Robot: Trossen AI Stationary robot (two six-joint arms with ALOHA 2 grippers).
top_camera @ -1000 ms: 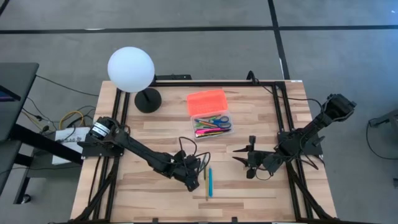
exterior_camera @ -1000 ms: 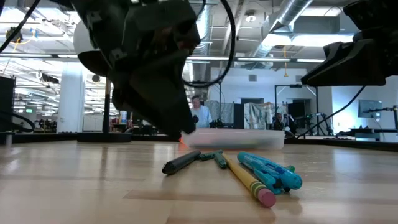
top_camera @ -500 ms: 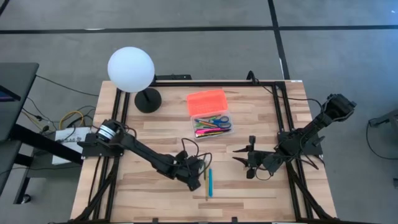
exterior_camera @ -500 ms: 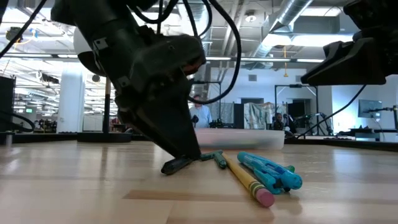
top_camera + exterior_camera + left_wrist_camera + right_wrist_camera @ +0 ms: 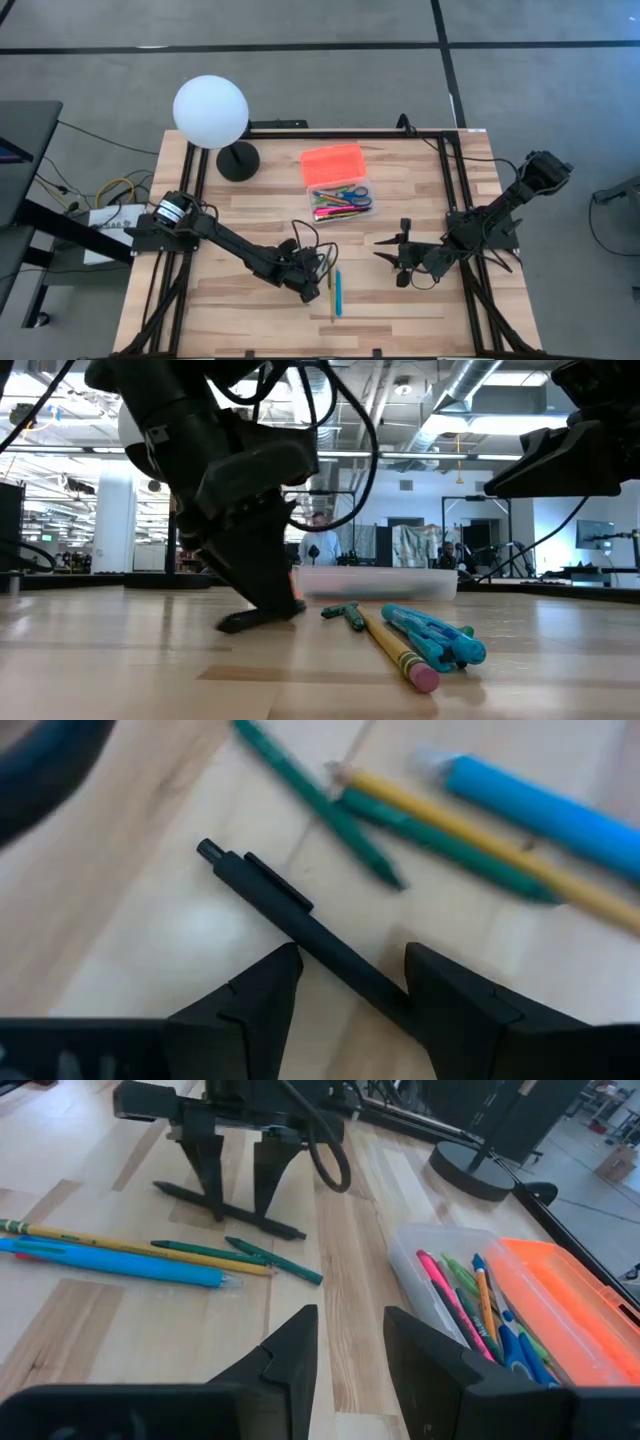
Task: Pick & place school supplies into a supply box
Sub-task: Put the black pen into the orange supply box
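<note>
No brand, label or writing can be read on anything here. The black pen is slim and matte, with a clip and a small knob at one end; it lies flat on the table toward the front edge, near the middle. The left gripper stands over it with fingers partly open, one on each side of the barrel and not closed on it (the barrel looks to brush one finger, though contact is hard to judge). Just beside the pen lie two green pens, a yellow pencil with a pink eraser and a light blue marker. The supply box sits toward the back edge, clear, holding pink, green, orange and blue pens and blue-handled scissors, its orange lid lying open behind it. The right gripper waits near the right edge, fingers partly apart and holding nothing.
</note>
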